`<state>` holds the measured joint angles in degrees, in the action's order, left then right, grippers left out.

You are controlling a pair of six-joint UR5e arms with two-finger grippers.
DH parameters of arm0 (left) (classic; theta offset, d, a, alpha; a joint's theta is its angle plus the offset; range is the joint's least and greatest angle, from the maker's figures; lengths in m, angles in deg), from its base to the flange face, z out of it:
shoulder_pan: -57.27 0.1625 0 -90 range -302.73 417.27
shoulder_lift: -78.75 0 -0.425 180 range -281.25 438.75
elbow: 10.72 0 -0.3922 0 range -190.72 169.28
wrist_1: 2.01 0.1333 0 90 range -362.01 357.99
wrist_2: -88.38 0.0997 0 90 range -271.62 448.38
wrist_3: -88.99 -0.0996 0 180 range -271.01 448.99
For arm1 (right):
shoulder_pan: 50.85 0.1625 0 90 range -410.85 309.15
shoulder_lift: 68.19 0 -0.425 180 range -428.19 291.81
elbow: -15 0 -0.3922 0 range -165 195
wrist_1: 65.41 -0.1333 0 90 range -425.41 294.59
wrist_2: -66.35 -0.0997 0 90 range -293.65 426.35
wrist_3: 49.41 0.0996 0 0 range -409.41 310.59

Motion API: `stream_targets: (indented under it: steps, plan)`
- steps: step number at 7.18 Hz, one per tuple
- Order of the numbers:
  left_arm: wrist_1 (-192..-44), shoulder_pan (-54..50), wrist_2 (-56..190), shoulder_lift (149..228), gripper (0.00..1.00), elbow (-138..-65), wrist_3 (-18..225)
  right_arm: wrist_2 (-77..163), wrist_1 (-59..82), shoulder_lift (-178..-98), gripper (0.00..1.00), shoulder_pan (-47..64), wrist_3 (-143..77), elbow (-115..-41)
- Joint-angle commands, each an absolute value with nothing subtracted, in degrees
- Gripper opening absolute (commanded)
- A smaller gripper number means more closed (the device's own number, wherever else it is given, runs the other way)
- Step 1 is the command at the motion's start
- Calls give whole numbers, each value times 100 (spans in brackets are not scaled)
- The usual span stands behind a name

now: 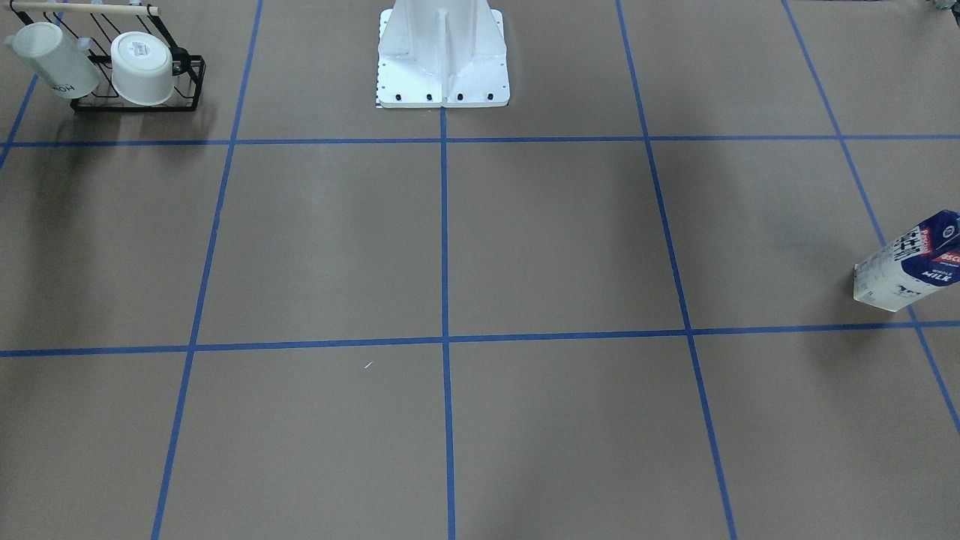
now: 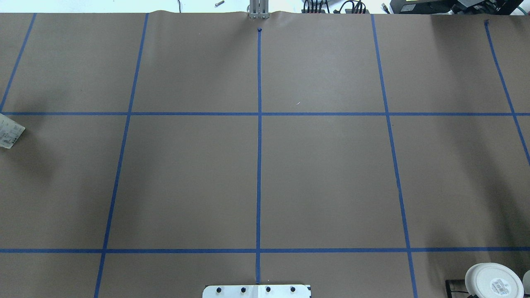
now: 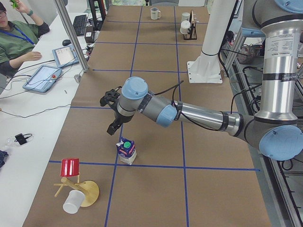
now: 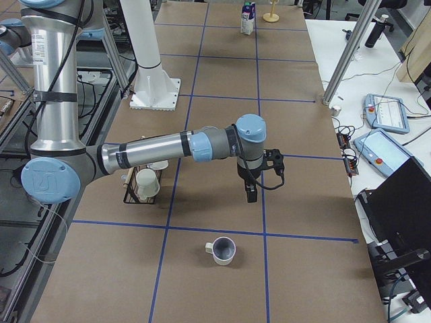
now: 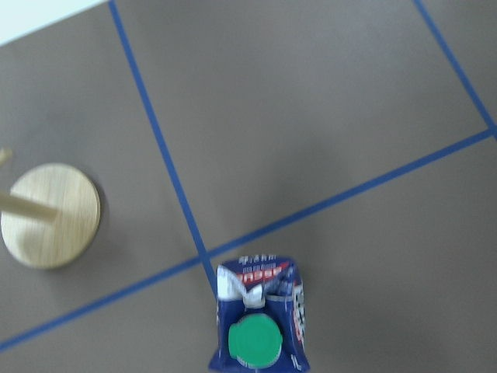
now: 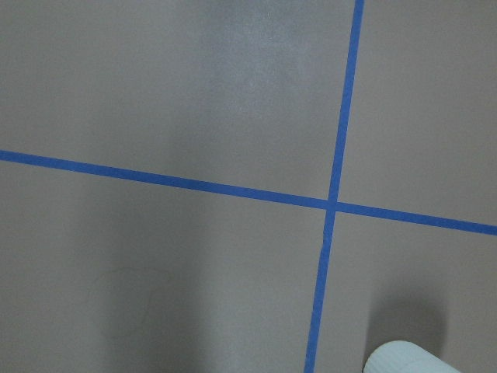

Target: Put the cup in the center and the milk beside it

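Milk and cup stand well apart on the counter.
Jaws' state cannot be told; an off-centre pinch could topple the milk.

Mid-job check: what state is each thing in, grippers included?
Milk: upright, green cap on, free.
Cup: upright, mouth up, free.
Rack mugs: upside down in the black rack.
Red cup: upside down on the wooden stand.
Left gripper: raised near the milk, open or shut unclear.
Right gripper: raised near the cup, open or shut unclear.
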<state>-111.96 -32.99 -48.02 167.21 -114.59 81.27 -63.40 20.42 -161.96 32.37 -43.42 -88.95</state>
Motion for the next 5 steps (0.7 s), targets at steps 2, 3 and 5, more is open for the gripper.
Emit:
stream_targets:
  steps: [2, 3, 5]
  plan:
    - [-11310, -3299, -4811, 16752, 99, -11452, 8125, -6250, 667, -16961, 100, 3238, -4291, -8171]
    - [-11310, -3299, -4811, 16752, 99, -11461, 8125, -5954, 666, -16953, 98, 3238, -4343, -8038]
    - [-11319, -3299, -4811, 16752, 99, -11504, 8134, -5881, 675, -16935, 79, 3203, -4352, -7800]
